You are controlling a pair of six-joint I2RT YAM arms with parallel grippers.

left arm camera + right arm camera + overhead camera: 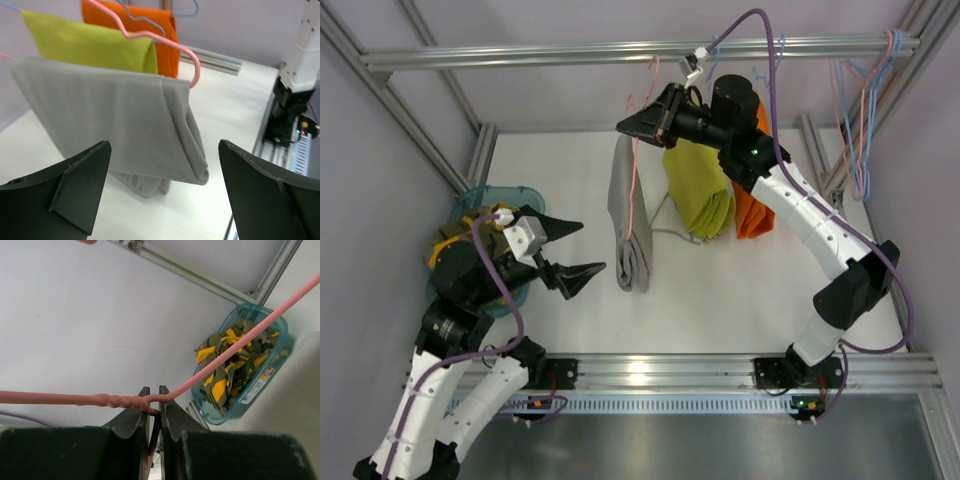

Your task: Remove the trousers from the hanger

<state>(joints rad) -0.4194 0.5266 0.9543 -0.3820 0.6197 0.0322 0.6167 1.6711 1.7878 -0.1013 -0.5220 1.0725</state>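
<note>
Left end effector, camouflage trousers in bin

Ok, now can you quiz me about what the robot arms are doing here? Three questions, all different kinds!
1. True or false: the right gripper is shut on the pink hanger.
2. What lies in the blue tub? A) camouflage trousers B) a red ball C) shoes
3. Fill in the gap: the left gripper is ___, and it points at the grey trousers hanging in front of it.

Key: 1 true. 2 A. 3 open.
</note>
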